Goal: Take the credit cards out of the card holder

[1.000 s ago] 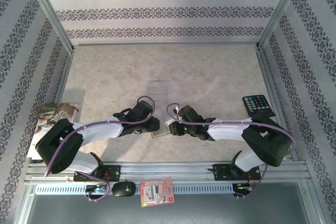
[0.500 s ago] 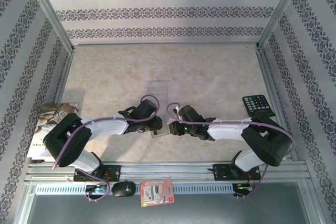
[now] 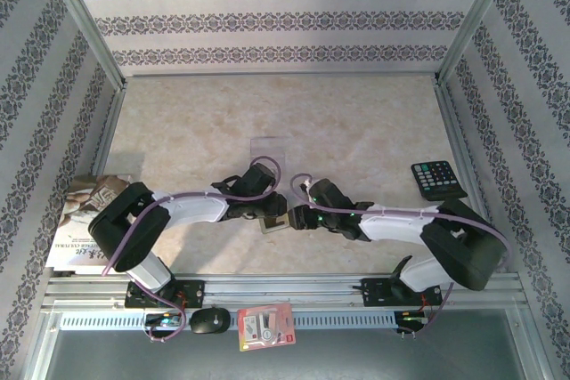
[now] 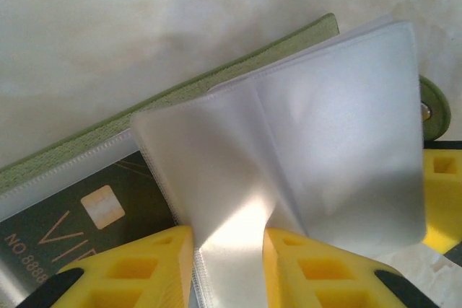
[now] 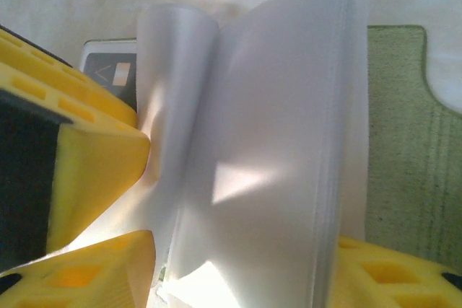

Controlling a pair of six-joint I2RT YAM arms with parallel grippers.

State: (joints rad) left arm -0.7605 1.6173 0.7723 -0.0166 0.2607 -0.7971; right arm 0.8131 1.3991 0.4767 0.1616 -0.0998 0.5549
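One card holder open, lower centre of worktop. Two cards: dark credit card sleeved inside, pale credit card loose above holder. Left claw narrow about one sleeve, grip cannot tell; right claw wide, straddling sleeve stack.

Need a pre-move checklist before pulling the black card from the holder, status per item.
1. The pale card lies out on the table: ok.
2. The black card is out of the card holder: not ok, it sits inside.
3. The left end effector grips the sleeve page: cannot tell.
4. The right end effector clamps the sleeve stack: cannot tell.
5. The calculator lies apart from the holder: ok.
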